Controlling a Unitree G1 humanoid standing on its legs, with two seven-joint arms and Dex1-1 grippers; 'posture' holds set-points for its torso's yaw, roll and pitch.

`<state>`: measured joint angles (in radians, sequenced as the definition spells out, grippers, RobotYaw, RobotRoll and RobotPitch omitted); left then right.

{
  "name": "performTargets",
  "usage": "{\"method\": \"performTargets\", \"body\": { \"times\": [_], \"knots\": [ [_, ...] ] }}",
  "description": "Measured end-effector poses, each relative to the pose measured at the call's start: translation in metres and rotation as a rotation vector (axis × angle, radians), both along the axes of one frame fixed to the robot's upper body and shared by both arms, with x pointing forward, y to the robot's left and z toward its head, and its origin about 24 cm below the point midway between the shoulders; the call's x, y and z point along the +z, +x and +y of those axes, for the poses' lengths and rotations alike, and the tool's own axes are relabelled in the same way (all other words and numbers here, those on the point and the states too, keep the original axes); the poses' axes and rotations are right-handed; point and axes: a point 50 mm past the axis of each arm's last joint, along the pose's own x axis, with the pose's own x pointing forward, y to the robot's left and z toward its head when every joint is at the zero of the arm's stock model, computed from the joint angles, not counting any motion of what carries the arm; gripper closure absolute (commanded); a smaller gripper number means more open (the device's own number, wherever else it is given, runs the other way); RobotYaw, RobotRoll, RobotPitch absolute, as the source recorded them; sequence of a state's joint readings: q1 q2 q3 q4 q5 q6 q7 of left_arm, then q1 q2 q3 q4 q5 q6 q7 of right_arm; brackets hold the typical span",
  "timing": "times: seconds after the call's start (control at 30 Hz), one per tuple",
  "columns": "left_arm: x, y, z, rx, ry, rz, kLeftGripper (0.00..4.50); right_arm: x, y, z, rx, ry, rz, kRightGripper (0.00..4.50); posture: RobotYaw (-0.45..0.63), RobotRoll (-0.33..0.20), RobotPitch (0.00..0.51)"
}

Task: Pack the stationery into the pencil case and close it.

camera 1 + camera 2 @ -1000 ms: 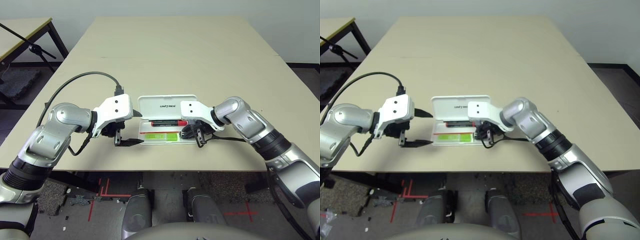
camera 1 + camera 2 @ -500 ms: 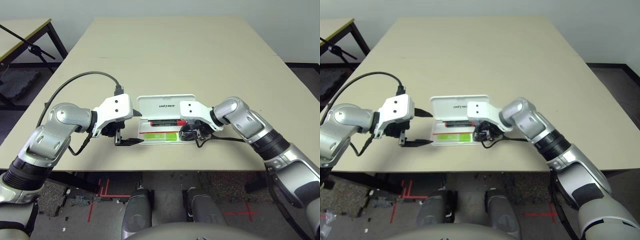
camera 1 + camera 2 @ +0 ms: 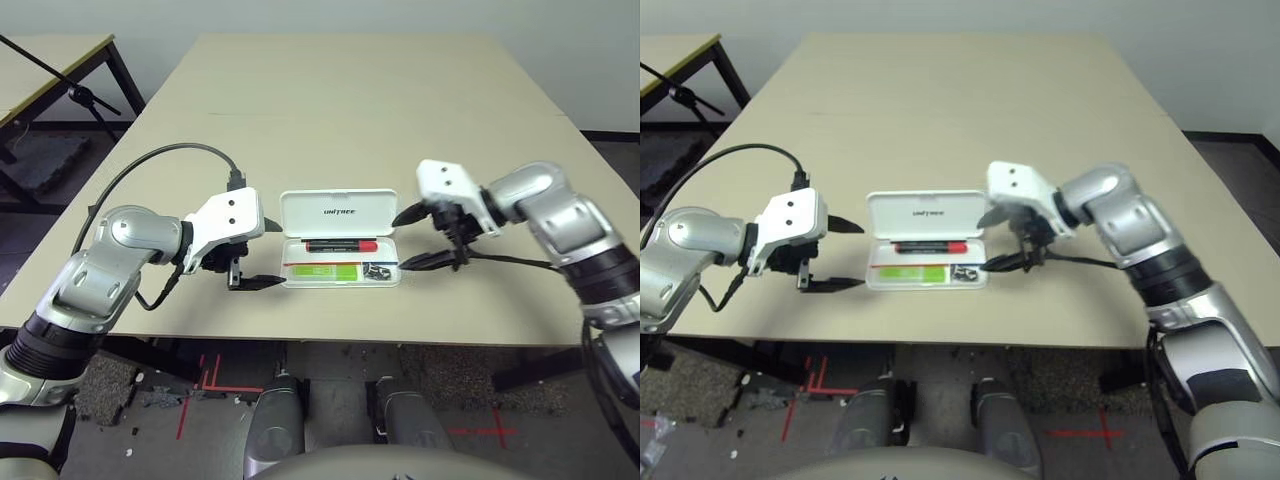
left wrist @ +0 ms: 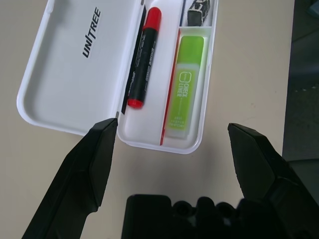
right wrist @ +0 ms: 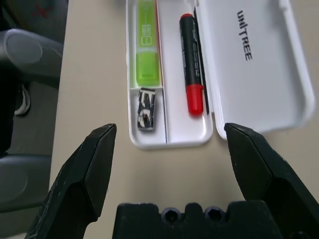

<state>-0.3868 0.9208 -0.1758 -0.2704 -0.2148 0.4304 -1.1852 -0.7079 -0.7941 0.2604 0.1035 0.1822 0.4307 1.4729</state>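
I see the flat white plastic pencil case [image 3: 339, 240] lying open near the front edge of the beige table [image 3: 350, 100], its lid [image 3: 338, 212] folded back on the far side with the black logo text facing up. All three pieces of stationery are inside the tray. The black marker with the red cap [image 3: 340, 245] lies lengthwise in the far compartment, just beside the hinge. The lime-green and white stick [image 3: 322, 271] lies in the near compartment, toward the left end. The tiny silver-and-black stubby piece [image 3: 377, 270] sits in the small pocket at the right end of that same near row, just beside the green stick's end.

My left gripper [image 3: 258, 258] hangs just off the left end of the case, its two black fingers spread wide with nothing between them; in the left wrist view the case's left end lies in the gap between the fingers [image 4: 87, 172], apart from both.

My right gripper [image 3: 417, 240] hovers just off the right end of the case, also spread wide and holding nothing. In the right wrist view the right end of the tray lies in the gap between its fingers [image 5: 84, 174], touching neither.

A black cable [image 3: 150, 165] loops from my left wrist over the table.
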Motion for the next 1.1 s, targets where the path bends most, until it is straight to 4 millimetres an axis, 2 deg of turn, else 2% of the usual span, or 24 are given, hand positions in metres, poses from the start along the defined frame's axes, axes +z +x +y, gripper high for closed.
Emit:
{"method": "performTargets", "body": {
  "times": [0.13,0.23,0.33,0.47,0.97,1.1],
  "knots": [
    [-0.001,0.001,0.002,0.007,0.001,0.003,0.00,0.006,-0.008,-0.030,-0.074,-0.006,0.006,0.01,0.01,0.000,0.057],
    [-0.001,0.001,0.002,0.005,0.001,0.001,0.00,0.009,-0.012,-0.041,-0.096,0.003,0.006,0.01,0.00,0.000,0.058],
    [-0.001,0.001,0.002,0.005,0.000,0.001,0.00,0.008,-0.016,-0.039,-0.086,0.016,0.009,0.01,0.00,0.000,0.058],
    [-0.001,0.001,0.002,0.006,0.000,0.001,0.00,0.004,-0.019,-0.027,-0.045,0.053,0.010,0.01,0.01,0.000,0.054],
    [-0.016,0.018,0.034,0.164,0.013,-0.010,0.00,-0.011,-0.027,-0.040,-0.079,0.019,0.064,0.01,0.01,0.000,0.042],
    [-0.016,0.040,0.051,0.307,-0.004,-0.085,0.98,-0.017,-0.025,-0.049,-0.120,0.012,0.074,0.00,0.00,0.000,0.039]
  ]
}}
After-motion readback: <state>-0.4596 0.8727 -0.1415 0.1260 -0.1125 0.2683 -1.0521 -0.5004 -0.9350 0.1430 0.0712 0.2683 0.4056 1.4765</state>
